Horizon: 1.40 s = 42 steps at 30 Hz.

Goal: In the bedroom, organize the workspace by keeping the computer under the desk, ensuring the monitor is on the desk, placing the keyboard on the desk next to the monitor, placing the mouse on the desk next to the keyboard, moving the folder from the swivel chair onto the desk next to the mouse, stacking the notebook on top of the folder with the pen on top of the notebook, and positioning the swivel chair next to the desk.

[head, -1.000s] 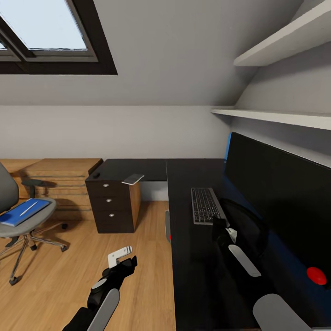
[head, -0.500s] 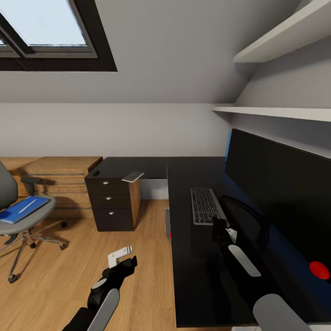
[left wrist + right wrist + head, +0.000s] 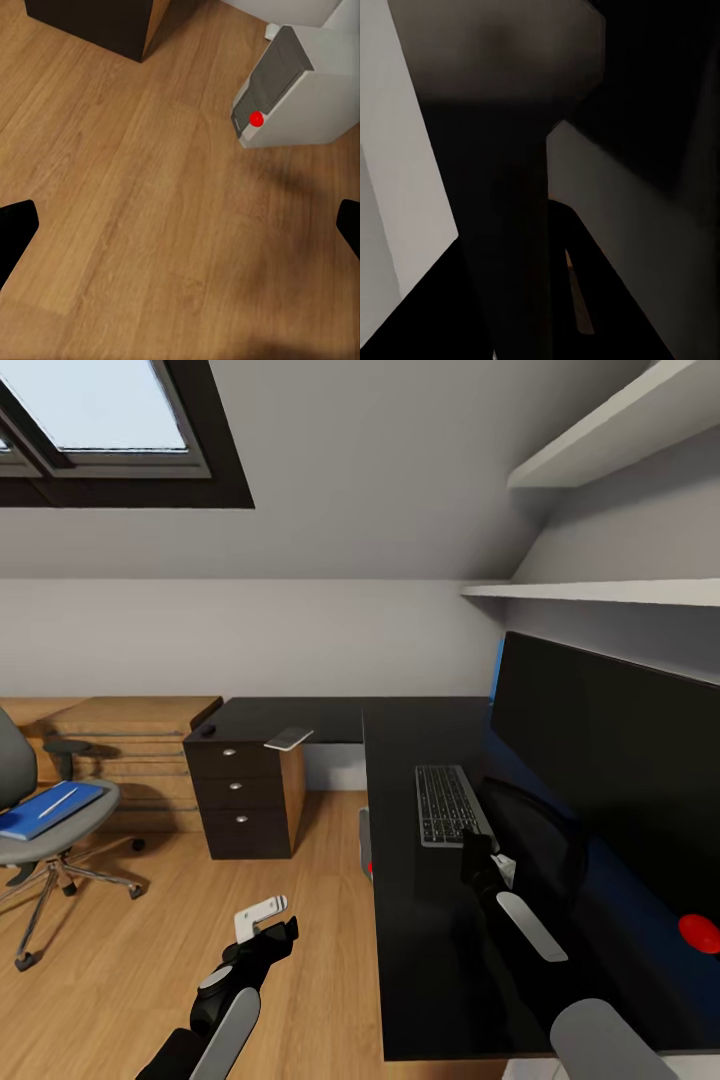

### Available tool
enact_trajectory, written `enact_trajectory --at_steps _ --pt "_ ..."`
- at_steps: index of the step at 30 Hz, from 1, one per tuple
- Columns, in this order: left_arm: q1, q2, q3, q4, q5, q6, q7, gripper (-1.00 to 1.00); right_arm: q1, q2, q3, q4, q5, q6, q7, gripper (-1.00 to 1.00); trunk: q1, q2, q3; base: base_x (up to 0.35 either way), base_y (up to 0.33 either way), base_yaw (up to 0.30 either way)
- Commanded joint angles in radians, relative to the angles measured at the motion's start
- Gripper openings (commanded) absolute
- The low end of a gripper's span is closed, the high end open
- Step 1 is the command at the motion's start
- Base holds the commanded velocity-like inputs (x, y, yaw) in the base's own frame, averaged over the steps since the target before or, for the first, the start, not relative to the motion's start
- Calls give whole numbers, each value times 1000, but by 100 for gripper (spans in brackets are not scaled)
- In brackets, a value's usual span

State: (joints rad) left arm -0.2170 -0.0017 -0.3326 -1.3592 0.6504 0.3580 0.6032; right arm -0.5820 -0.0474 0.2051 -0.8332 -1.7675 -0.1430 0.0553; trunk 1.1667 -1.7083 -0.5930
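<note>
At nine o'clock in the head view, the swivel chair (image 3: 35,825) stood on the wood floor (image 3: 150,960), well apart from the desk (image 3: 420,920), with the blue folder (image 3: 48,809) on its seat and the pen (image 3: 57,802) lying on the folder. At seven o'clock the left gripper (image 3: 262,922) hung over the floor, fingers spread and holding nothing. The notebook (image 3: 289,738) lay at the desk's edge above the drawer unit (image 3: 240,800), the mouse (image 3: 208,730) nearby. The computer (image 3: 296,86) stood under the desk. At half past four the keyboard (image 3: 447,805) lay beside the monitor (image 3: 610,760); whether the right gripper (image 3: 478,852) was clenched or released, I cannot tell.
</note>
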Motion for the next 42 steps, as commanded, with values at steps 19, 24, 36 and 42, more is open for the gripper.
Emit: enact_trajectory --at_steps 19,24,36,42 --pt "-1 5 -2 -1 6 1 6 100 -1 -2 7 3 -23 -9 -14 -100 19 -36 -17 -29 -9 0" --pt "-1 5 -2 -1 6 1 6 100 -1 -2 7 3 -23 -9 -14 -100 19 -36 -17 -31 -7 0" --pt "-1 5 -2 -1 6 1 6 100 -1 -1 7 2 -21 -9 -14 100 19 -36 -17 -1 0 0" --pt "-1 5 -3 2 2 0 7 100 0 -2 7 2 -21 -9 -14 100 19 -36 -17 0 -38 0"
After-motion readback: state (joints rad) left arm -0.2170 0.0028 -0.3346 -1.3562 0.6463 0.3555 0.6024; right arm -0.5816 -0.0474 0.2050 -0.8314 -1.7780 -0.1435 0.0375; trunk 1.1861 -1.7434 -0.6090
